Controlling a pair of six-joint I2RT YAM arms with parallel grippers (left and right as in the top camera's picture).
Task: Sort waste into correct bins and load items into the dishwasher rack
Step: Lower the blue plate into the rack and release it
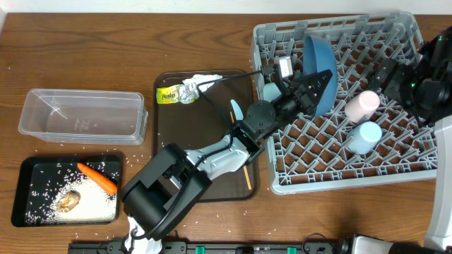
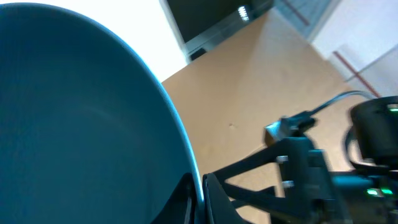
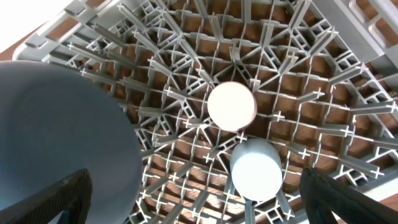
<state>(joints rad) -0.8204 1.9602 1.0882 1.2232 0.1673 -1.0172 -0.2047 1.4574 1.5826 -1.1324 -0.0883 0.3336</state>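
Note:
My left gripper (image 1: 311, 86) is shut on the rim of the large blue bowl (image 1: 319, 65), which stands on edge in the grey dishwasher rack (image 1: 395, 164). In the left wrist view the jaws (image 2: 200, 200) pinch the bowl's edge (image 2: 81, 124). My right gripper (image 1: 395, 76) is open and empty above the rack, over the pink cup (image 3: 231, 106) and blue cup (image 3: 256, 169); both cups (image 1: 362, 104) (image 1: 365, 136) lie in the rack. A pale blue bowl (image 1: 270, 92) sits at the rack's left side. The carrot (image 1: 97, 178), rice and brown lump (image 1: 68, 201) lie in the black tray-bin (image 1: 21, 190).
The clear tub (image 1: 83, 113) stands behind the black bin. The dark brown serving tray (image 1: 169, 134) holds the yellow-silver wrapper (image 1: 178, 94), white napkin (image 1: 203, 77), pale blue spoon (image 1: 236, 109) and chopsticks (image 1: 245, 171). My left arm reaches across this tray.

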